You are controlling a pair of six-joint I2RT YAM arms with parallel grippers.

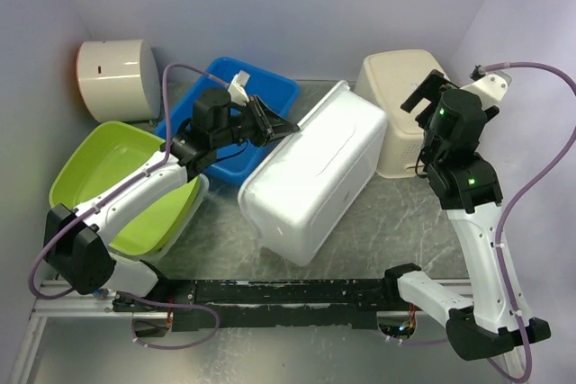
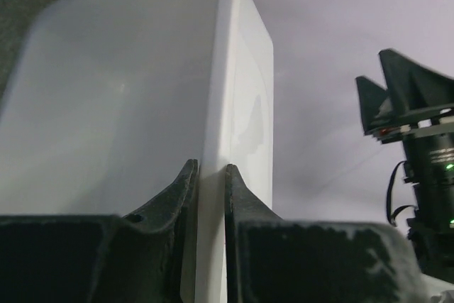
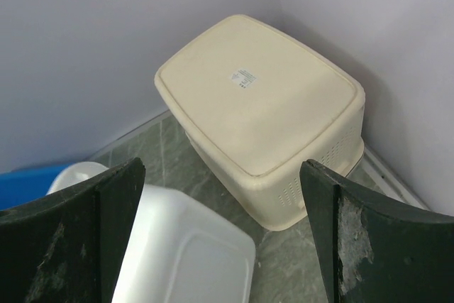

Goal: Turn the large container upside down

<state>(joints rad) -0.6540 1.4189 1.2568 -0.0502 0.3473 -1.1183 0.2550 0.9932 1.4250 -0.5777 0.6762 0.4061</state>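
large container point(image 1: 306, 182) mid-frame in the top view, tipped on a slant with base panel facing up, upper-left rim pinched by the left gripper point(image 1: 288, 127), fingers point(image 2: 181, 196) clenched on it. right gripper point(image 1: 425, 94) spread wide, holding nothing, above the cream basket point(image 1: 396, 132) at upper right. judged: flip nearly done; lower the held rim slowly, clear of the blue tub point(image 1: 229, 87), release only once flat. table point(image 1: 396, 222) grey, marbled, looks slick; lilac walls point(image 1: 315, 6) close behind.

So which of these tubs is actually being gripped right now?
The big white tub in the middle: the left pincer is shut on its rim. No pincer holds the blue tub, green tub or cream basket.
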